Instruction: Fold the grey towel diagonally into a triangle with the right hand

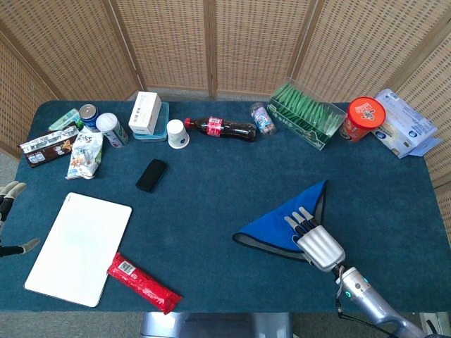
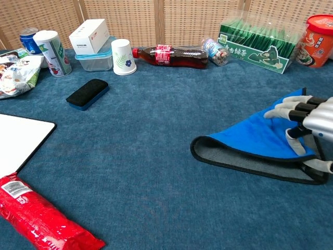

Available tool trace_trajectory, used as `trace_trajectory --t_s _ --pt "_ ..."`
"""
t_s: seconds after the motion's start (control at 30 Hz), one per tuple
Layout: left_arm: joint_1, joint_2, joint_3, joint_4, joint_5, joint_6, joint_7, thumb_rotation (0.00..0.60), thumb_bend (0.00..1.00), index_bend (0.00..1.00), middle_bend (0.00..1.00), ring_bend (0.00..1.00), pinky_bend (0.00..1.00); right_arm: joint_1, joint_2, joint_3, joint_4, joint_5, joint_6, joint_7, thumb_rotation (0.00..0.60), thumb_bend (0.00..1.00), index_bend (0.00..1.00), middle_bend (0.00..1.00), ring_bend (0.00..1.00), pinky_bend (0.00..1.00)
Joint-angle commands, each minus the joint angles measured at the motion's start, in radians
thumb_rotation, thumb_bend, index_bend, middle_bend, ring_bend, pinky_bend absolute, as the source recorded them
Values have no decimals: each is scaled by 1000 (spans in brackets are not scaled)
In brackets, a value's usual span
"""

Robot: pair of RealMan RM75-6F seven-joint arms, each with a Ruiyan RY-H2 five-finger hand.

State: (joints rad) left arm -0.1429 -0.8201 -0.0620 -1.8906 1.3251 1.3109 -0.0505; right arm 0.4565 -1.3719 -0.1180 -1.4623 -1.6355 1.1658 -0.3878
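The grey towel point(image 1: 262, 241) point(image 2: 244, 158) lies right of the table's middle, its blue underside point(image 1: 282, 222) point(image 2: 260, 138) folded over into a triangle. A strip of grey with dark edging shows along the near side. My right hand point(image 1: 318, 243) point(image 2: 308, 125) is at the triangle's right end, fingers point(image 2: 291, 109) on top of the blue flap and thumb beneath its edge, gripping it. Of my left hand point(image 1: 8, 191), only pale fingertips show at the head view's left edge, off the table, spread apart with nothing in them.
A white board point(image 1: 79, 246) and a red packet point(image 1: 143, 283) lie at the front left. A black eraser point(image 1: 151, 174) sits left of centre. Along the back stand cans, a white box point(image 1: 146, 111), a paper cup point(image 1: 177, 133), a cola bottle point(image 1: 225, 129), a green box point(image 1: 306, 114) and a red tub point(image 1: 364, 117).
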Motion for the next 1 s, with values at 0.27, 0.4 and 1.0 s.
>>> trace_trajectory --t_s 0.27,0.4,1.0 --pt "-3 -1 2 -3 2 -4 4 600 140 0 0 0 0 -30 38 -13 -48 -6 5 -41 600 454 738 111 0 8" --pt "-3 -1 3 -4 4 -4 5 600 141 0 0 0 0 -35 36 -12 -54 -15 10 -39 600 433 658 106 0 13" --pt "-2 3 3 -2 8 -1 -10 600 141 0 0 0 0 -35 55 -3 -60 -38 -4 18 600 0 45 0 0 16"
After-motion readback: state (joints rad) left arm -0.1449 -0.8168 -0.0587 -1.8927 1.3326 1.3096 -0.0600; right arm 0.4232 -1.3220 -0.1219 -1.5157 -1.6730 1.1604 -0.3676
